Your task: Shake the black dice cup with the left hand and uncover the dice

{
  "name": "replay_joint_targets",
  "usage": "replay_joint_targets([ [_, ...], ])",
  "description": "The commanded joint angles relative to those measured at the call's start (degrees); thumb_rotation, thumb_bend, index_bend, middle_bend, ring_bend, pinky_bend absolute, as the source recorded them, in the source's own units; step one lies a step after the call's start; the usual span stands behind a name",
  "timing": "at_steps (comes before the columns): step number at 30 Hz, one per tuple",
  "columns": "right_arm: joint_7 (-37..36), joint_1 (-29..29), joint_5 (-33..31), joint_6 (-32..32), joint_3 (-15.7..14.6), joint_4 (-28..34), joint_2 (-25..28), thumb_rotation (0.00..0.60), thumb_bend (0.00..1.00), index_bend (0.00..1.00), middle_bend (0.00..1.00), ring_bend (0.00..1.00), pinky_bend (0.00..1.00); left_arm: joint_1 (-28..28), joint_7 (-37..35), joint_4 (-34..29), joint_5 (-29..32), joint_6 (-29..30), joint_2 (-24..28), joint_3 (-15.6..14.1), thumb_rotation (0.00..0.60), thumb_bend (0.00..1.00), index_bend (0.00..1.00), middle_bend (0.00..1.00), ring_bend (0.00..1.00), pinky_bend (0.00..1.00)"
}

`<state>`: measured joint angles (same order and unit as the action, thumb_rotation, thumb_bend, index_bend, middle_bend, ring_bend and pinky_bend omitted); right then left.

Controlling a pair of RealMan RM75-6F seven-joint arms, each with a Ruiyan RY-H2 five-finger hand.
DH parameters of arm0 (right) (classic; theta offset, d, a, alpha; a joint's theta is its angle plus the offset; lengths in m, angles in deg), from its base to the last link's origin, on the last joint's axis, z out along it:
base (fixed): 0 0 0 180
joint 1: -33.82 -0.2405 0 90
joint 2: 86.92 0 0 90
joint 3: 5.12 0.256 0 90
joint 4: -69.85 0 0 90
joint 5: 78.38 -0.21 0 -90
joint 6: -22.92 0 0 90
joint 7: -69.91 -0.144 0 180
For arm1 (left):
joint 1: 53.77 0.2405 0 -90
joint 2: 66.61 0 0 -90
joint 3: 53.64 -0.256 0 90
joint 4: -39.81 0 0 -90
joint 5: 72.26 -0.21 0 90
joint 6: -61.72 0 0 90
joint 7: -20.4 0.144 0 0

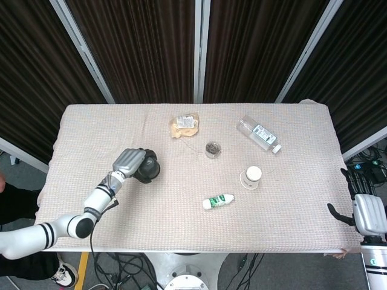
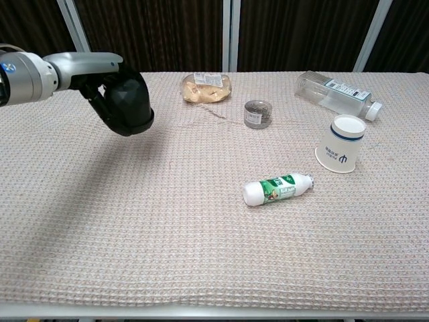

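My left hand (image 1: 127,163) grips the black dice cup (image 1: 146,168) above the left part of the table. In the chest view the dice cup (image 2: 127,100) hangs clear of the cloth, tilted, with my left hand (image 2: 94,75) wrapped over its far side. The dice are hidden; none show on the cloth. My right hand (image 1: 369,211) rests off the table's right edge, fingers apart and empty.
A bread packet (image 1: 184,125), a small metal tin (image 1: 212,148), a clear bottle (image 1: 259,134), a white paper cup (image 1: 253,176) and a green-labelled bottle lying down (image 1: 218,202) sit on the beige cloth (image 1: 181,223).
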<state>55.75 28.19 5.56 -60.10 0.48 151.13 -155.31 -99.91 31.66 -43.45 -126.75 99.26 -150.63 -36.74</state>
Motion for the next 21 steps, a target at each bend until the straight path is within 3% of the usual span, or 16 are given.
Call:
replay_joint_targets([
  [1, 0.1, 0.1, 0.1, 0.0, -0.1, 0.0, 0.0, 0.6, 0.17, 0.0, 0.0, 0.0, 0.0, -0.5, -3.6, -6.4, -5.7, 24.9, 3.3, 7.5, 0.6, 0.2, 0.41, 0.42, 0.31, 0.37],
  [4, 0.1, 0.0, 0.1, 0.1, -0.1, 0.0, -0.1, 0.6, 0.17, 0.0, 0.0, 0.0, 0.0, 0.3, -4.0, -10.4, -10.4, 30.5, 4.5, 8.8, 0.6, 0.2, 0.41, 0.42, 0.31, 0.37],
  [8, 0.2, -0.2, 0.1, 0.4, -0.2, 0.0, -0.2, 0.6, 0.17, 0.0, 0.0, 0.0, 0.0, 1.5, -3.9, -11.7, -11.9, 30.1, 5.0, 5.7, 0.6, 0.2, 0.41, 0.42, 0.31, 0.37],
  [10, 0.2, -0.2, 0.0, 0.6, -0.2, -0.1, -0.3, 0.6, 0.17, 0.0, 0.0, 0.0, 0.0, 1.4, -3.5, -10.2, -10.3, 25.3, 5.1, 2.6, 0.6, 0.2, 0.41, 0.42, 0.31, 0.37],
  [14, 0.3, -0.4, -0.3, 1.3, -0.3, -0.5, -0.6, 0.6, 0.17, 0.0, 0.0, 0.0, 0.0, -0.3, -1.3, -5.2, -5.1, 9.4, 5.0, -6.3, 0.6, 0.2, 0.41, 0.42, 0.31, 0.38],
  [16, 0.3, -0.5, -0.4, 1.7, -0.4, -0.7, -0.8, 0.6, 0.17, 0.0, 0.0, 0.0, 0.0, -1.1, -1.3, -2.7, -3.4, 3.5, 4.0, -9.3, 0.6, 0.2, 0.41, 0.42, 0.31, 0.38],
  [18, 0.3, -0.6, -0.5, 2.0, -0.4, -0.8, -0.9, 0.6, 0.17, 0.0, 0.0, 0.0, 0.0, -2.2, -1.3, -0.2, -1.8, -1.0, 2.9, -10.9, 0.6, 0.2, 0.41, 0.42, 0.31, 0.37],
  [21, 0.2, -0.7, -0.6, 2.0, -0.3, -0.9, -0.9, 0.6, 0.17, 0.0, 0.0, 0.0, 0.0, -3.1, -2.1, 0.2, -0.6, -1.5, 3.1, -9.9, 0.6, 0.2, 0.41, 0.42, 0.31, 0.37],
])
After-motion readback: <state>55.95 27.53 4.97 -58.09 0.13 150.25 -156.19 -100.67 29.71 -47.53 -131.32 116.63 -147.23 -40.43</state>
